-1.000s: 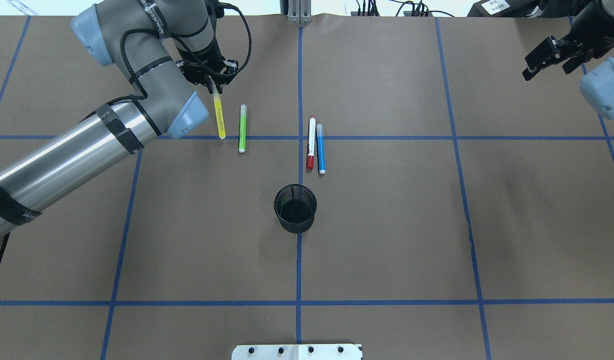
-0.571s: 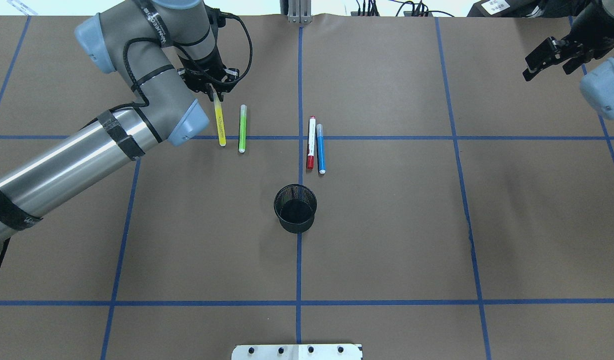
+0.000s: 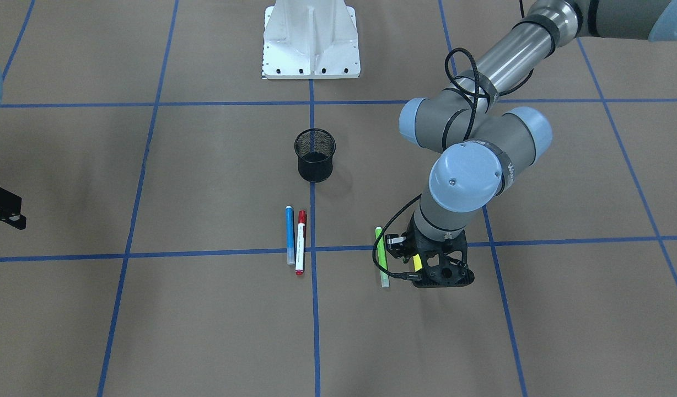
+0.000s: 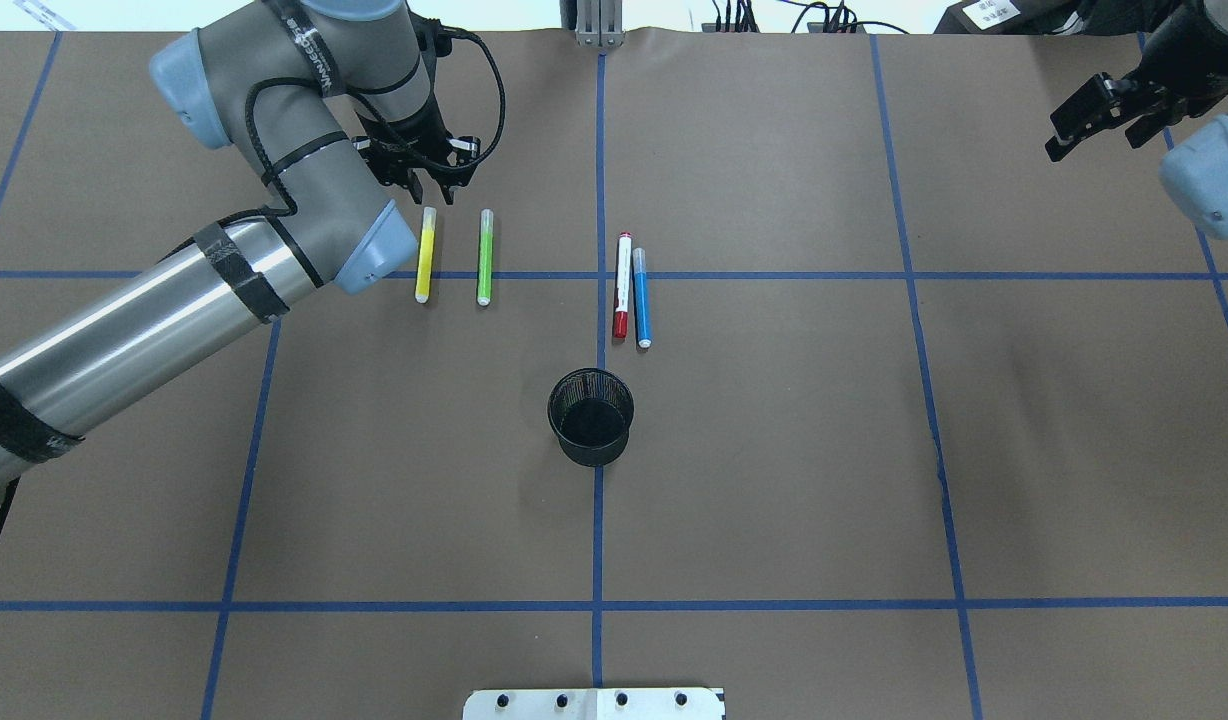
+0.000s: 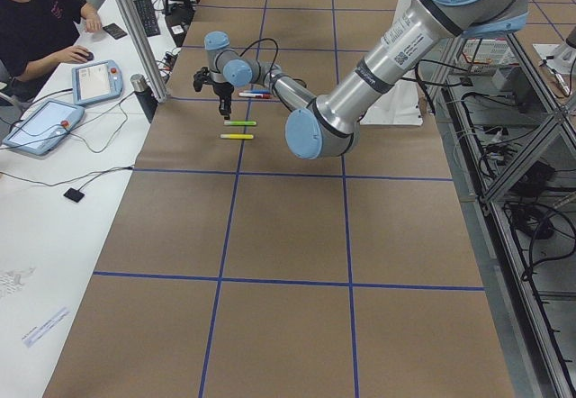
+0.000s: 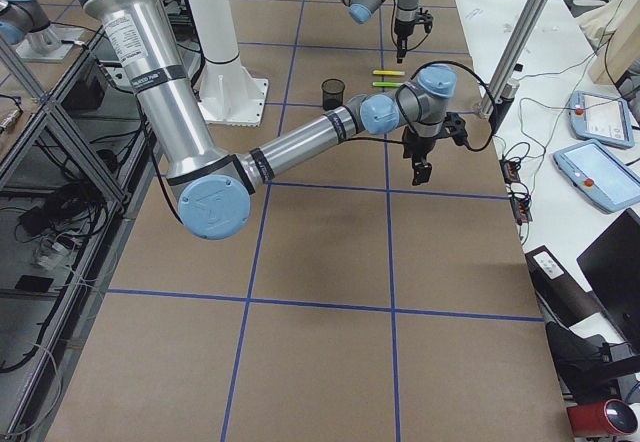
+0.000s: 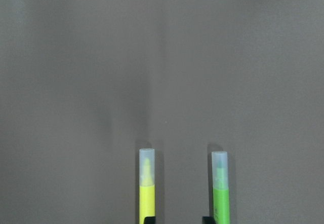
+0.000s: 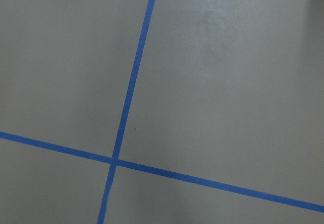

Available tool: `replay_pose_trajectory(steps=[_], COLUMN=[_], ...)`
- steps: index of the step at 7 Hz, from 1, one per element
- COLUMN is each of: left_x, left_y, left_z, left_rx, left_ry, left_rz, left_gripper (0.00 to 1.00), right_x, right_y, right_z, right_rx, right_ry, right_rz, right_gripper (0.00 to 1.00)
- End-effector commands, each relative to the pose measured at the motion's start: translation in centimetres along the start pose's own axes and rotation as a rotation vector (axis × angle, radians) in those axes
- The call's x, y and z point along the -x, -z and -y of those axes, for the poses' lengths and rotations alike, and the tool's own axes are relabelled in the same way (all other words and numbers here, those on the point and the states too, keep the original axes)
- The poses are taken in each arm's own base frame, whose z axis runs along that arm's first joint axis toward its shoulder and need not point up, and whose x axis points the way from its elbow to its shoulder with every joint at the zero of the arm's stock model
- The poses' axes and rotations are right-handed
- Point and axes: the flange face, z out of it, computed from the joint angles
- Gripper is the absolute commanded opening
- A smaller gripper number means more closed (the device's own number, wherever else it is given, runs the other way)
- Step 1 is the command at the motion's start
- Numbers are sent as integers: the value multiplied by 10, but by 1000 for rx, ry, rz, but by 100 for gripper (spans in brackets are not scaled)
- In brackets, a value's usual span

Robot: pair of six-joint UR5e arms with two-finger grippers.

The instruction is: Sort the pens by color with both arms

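1. Four marker pens lie flat on the brown-papered table (image 4: 774, 450). The neon yellow pen (image 4: 425, 255) and neon green pen (image 4: 485, 257) lie parallel and a little apart on the robot's left. The white pen with red ends (image 4: 622, 285) and the blue pen (image 4: 641, 298) lie side by side at the centre line, too close to tell whether they touch.
2. The left gripper (image 4: 432, 190) hovers just past the capped ends of the yellow and green pens, jaws partly open and holding nothing.
3. The right gripper (image 4: 1094, 125) sits well away at the far right corner. Its fingers look parted and empty.
4. These pens are probably light, stiff and smooth-barrelled, so they would roll at a nudge. Pinching one across mid-barrel should keep it level.
5. The red-and-blue pair looks hard to separate, as a finger could bump the neighbouring pen.
6. A black mesh cup (image 4: 591, 450) stands apart, nearer the robot.
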Motion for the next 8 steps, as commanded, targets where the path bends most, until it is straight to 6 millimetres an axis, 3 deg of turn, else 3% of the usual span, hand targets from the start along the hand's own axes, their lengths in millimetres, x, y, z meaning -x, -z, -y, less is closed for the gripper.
replay_pose_trajectory(steps=[1,2,3,4,6,8], left_x=[42,101,138,180,263,336], left_y=[55,86,120,134,155,181], left_z=[-10,-19,-17,-19,-13,-7], left_rx=[-10,0,-1,-8,-20,-21], left_ry=[9,-55,-93,-146,-241,-304], left_rz=[-63,-106,-104,-76,-22,21], left_gripper=[81,88,91,94,98,99], right_x=[-2,-4,-9,-22,-84,-136], right_y=[0,0,-2,-6,-5,9], right_z=[0,-1,-4,-12,-33,-52], right_rx=[-1,-1,1,3,17,8], right_ry=[-2,-4,-3,-2,101,78], right_rz=[-9,-8,-11,-16,-47,-58], right_gripper=[99,99,99,99,99,99])
